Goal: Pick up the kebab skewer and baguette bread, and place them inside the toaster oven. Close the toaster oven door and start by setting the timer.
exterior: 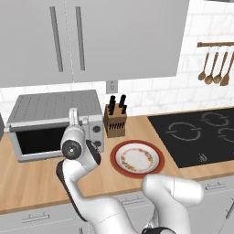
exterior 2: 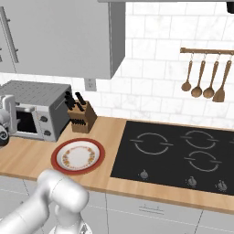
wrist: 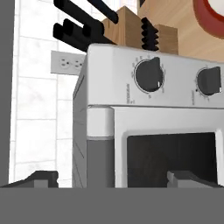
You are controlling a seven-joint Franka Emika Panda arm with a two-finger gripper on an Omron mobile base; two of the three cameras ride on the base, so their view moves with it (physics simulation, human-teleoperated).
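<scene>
Markings around the toaster oven (wrist: 148, 113) knobs are too small to read.

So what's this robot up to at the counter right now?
The white arm has its hand up at the toaster oven, close to the side panel with the two round knobs. Its fingers are spread open and hold nothing. The oven door looks shut. The red-rimmed plate beside it has no food on it, and a knife block stands just behind.
</scene>
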